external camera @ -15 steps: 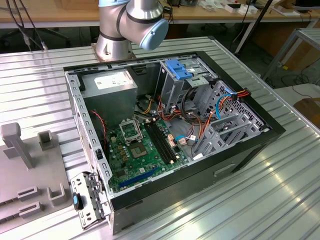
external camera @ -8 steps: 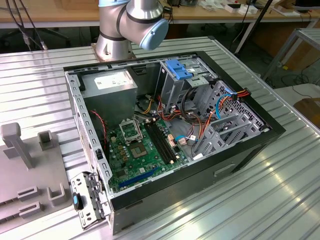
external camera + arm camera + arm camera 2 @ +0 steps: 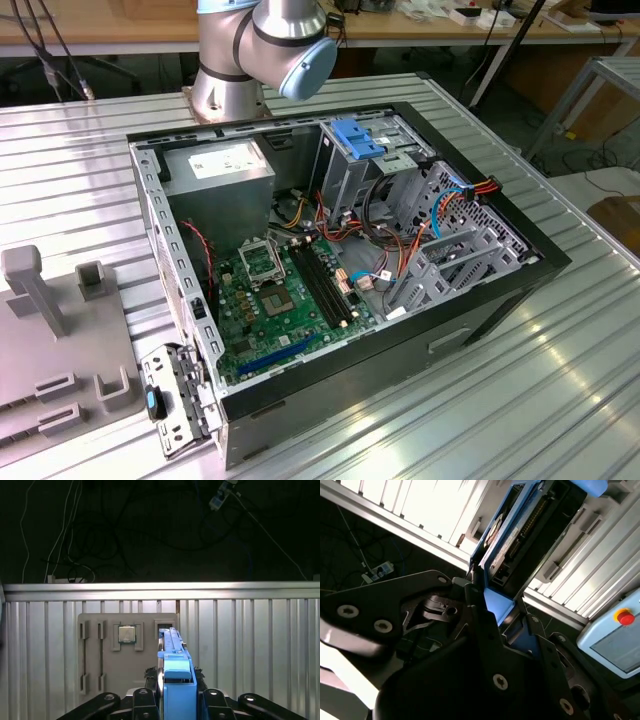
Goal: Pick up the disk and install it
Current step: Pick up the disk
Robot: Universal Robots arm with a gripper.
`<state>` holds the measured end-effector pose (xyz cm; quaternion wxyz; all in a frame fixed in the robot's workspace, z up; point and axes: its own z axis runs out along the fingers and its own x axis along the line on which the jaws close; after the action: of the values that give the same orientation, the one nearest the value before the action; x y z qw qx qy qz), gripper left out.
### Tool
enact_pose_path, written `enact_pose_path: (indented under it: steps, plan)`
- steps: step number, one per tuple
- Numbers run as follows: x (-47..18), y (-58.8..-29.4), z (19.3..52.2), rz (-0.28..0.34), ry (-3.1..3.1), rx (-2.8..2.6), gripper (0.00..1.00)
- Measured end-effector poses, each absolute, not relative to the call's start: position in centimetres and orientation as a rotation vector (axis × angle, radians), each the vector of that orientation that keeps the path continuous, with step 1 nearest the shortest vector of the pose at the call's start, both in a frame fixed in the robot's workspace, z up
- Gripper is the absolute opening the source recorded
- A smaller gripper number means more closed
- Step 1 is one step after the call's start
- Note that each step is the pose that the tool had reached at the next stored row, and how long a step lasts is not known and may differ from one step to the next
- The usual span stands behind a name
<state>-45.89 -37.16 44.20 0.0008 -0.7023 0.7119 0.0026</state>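
In both wrist views my gripper [image 3: 175, 694] is shut on the disk [image 3: 172, 652]. In the first wrist view the disk stands edge-on in its blue carrier, rising from between the black fingers [image 3: 143, 700] over the ribbed metal table. In the second wrist view my gripper [image 3: 492, 607] clamps the carrier's lower end, and the disk [image 3: 530, 527] shows its dark circuit-board side framed in blue. The open computer case [image 3: 180, 300] lies on the table in the exterior view, with a drive cage [image 3: 400, 185] at its far right.
A grey fixture plate [image 3: 95, 655] holding a processor chip [image 3: 126, 634] lies beneath the disk. The exterior view shows the arm's base [image 3: 250, 50] behind the case, a grey power-supply box [image 3: 220, 170], a blue bracket [image 3: 360, 135] and grey holders [image 3: 50, 340] at its left. A pendant with a red button [image 3: 620, 630] lies nearby.
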Motion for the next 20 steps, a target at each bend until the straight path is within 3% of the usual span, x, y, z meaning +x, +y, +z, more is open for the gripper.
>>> enact_pose_path:
  steps: [20]
  plan:
    - [-45.9, -37.2, 47.2, 0.008, 2.235, -2.205, 0.37]
